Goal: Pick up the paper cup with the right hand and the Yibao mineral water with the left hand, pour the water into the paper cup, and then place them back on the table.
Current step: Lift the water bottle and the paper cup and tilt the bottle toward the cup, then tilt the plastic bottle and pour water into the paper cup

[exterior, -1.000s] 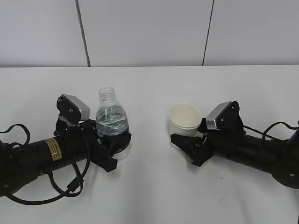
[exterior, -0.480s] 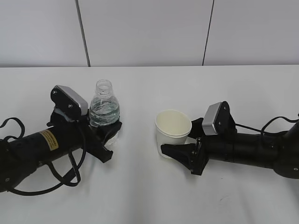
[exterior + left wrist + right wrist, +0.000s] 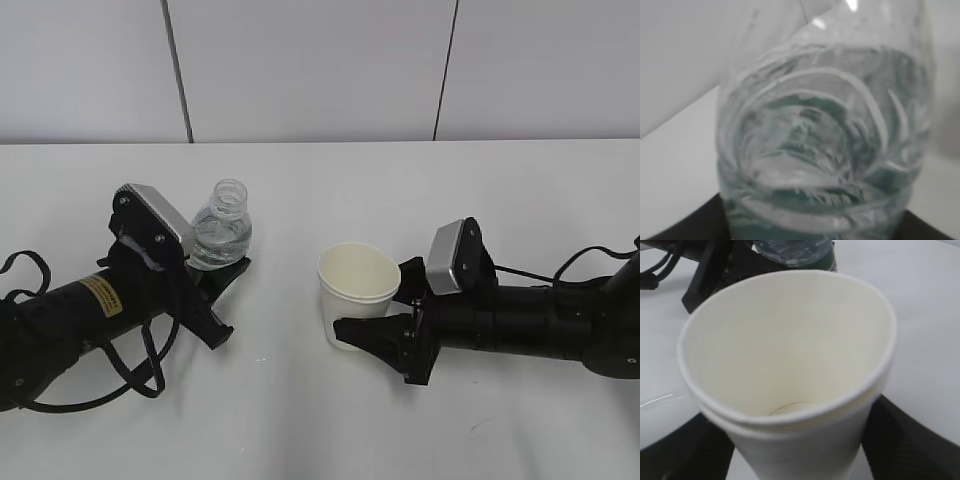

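Note:
My left gripper, on the arm with the yellow label, is shut on the Yibao mineral water. The uncapped bottle tilts to the right, its mouth toward the cup; its lower part is hidden behind the jaws. In the left wrist view the bottle fills the frame, water and green label showing through the ribbed plastic. My right gripper is shut on the paper cup, held upright right of the bottle. In the right wrist view the cup looks empty and cream inside, with the bottle just beyond its rim.
The white table stretches around both arms. A grey panelled wall stands behind its far edge. Black cables loop beside the left arm, and a cable trails from the right arm.
The left gripper has moved left and tilted the bottle toward the cup. The right gripper has carried the cup left and toward the front, closer to the bottle.

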Available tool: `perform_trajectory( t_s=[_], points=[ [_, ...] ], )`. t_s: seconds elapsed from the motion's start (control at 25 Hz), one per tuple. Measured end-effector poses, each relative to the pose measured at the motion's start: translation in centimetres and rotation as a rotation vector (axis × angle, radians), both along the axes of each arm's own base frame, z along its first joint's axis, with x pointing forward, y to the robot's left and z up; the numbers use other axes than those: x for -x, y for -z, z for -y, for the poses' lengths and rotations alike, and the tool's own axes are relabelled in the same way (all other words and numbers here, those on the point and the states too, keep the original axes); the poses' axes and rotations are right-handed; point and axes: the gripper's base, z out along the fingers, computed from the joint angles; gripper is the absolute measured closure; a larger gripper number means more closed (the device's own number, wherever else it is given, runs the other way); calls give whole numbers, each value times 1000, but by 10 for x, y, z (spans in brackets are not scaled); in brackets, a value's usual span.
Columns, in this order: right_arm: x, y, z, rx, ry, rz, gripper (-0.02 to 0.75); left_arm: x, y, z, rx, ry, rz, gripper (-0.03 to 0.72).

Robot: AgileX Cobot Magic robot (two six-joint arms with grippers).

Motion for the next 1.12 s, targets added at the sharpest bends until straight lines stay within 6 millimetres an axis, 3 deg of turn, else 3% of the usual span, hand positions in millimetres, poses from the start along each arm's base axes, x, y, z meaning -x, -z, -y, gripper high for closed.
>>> perform_trajectory(
  t_s=[0.52, 0.88, 1.12],
  points=[
    [8, -2, -28, -9, -89, -4, 175, -2, 0, -2, -138, 13, 111, 338],
    [0, -9, -58, -21, -135, 24, 176, -3, -13, -2, -184, 24, 192, 342],
    [-3, -9, -60, -27, -131, 17, 176, -3, -13, -2, -298, 58, 279, 342]
  ],
)
